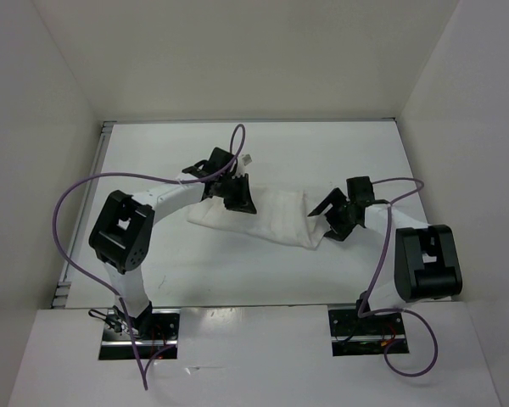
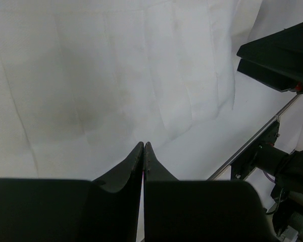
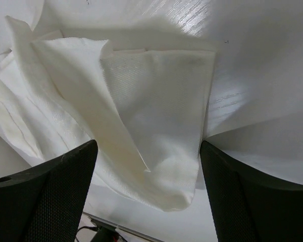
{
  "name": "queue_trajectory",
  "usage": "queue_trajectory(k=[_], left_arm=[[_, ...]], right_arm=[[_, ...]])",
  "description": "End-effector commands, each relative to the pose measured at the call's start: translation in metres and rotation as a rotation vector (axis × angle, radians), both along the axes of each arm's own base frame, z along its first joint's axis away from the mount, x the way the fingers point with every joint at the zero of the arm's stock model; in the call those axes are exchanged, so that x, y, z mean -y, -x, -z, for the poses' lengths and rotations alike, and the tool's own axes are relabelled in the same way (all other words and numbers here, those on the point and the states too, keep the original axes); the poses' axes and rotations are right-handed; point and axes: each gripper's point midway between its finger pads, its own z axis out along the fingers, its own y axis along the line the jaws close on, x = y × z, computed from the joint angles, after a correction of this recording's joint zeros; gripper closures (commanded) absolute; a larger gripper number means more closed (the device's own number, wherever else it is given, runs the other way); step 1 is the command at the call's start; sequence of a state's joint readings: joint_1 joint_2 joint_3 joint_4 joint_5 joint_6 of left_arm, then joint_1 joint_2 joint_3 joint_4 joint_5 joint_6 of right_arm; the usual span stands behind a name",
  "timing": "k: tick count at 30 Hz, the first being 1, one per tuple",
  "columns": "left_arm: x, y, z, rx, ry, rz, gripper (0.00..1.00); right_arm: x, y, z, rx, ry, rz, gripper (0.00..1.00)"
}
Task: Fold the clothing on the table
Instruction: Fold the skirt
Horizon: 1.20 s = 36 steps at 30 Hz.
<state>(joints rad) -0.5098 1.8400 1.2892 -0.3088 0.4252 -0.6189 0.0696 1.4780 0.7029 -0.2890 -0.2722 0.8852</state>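
Observation:
The clothing (image 1: pixel 276 219) is a thin white garment folded into a long strip across the middle of the table (image 1: pixel 153 153). My left gripper (image 1: pixel 236 195) hovers over the strip's middle. In the left wrist view the left gripper (image 2: pixel 143 144) is shut, tips pressed together with no fabric between them, and creased clothing (image 2: pixel 116 75) spreads flat below. My right gripper (image 1: pixel 337 225) is at the strip's right end. In the right wrist view the right gripper (image 3: pixel 149 147) is open, and the clothing's (image 3: pixel 156 111) layered corner lies between its fingers (image 3: pixel 65 191), untouched by either pad.
White upright walls (image 1: pixel 59 102) enclose the table on three sides. Purple cables (image 1: pixel 68 212) loop beside both arms. The table's metal edge (image 2: pixel 252 146) and an arm base (image 2: pixel 288 171) show at the right of the left wrist view, with a black gripper part (image 2: pixel 278 60) above them.

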Motion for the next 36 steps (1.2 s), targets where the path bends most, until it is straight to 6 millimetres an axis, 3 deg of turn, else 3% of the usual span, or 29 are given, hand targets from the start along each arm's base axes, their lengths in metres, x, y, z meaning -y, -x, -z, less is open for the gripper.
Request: queue_trajectory(k=[1,6,16,19,22,27,33,36], left_arm=[[-0.002,0.005,-0.016,0.046,0.021,0.035,0.95],[-0.002,0.006,-0.015,0.038,0.016,0.035,0.95],[-0.008,0.002,-0.011,0.039,0.013,0.036,0.95],[-0.014,0.004,-0.005,0.023,0.005,0.026,0.95],[-0.018,0.003,-0.005,0.029,0.002,0.024,0.95],[-0.024,0.004,-0.013,0.050,0.002,0.026,0.95],[-0.001,0.008,-0.043,0.070,0.107,0.129,0.95],[-0.007,0.009,-0.023,0.040,0.027,0.096,0.95]], right_arm=[[0.000,-0.017,-0.017,0.122,0.001,0.024,0.13],[-0.013,-0.019,-0.014,0.131,-0.054,-0.020,0.13],[-0.065,-0.015,-0.005,0.139,-0.104,-0.191,0.13],[-0.073,-0.011,0.000,0.114,-0.110,-0.216,0.25],[-0.069,-0.010,-0.006,0.117,-0.073,-0.201,1.00],[-0.049,-0.016,-0.019,0.121,0.049,-0.152,1.00],[-0.050,-0.017,-0.021,0.117,0.050,-0.173,1.00],[-0.050,-0.016,-0.018,0.107,0.052,-0.174,1.00]])
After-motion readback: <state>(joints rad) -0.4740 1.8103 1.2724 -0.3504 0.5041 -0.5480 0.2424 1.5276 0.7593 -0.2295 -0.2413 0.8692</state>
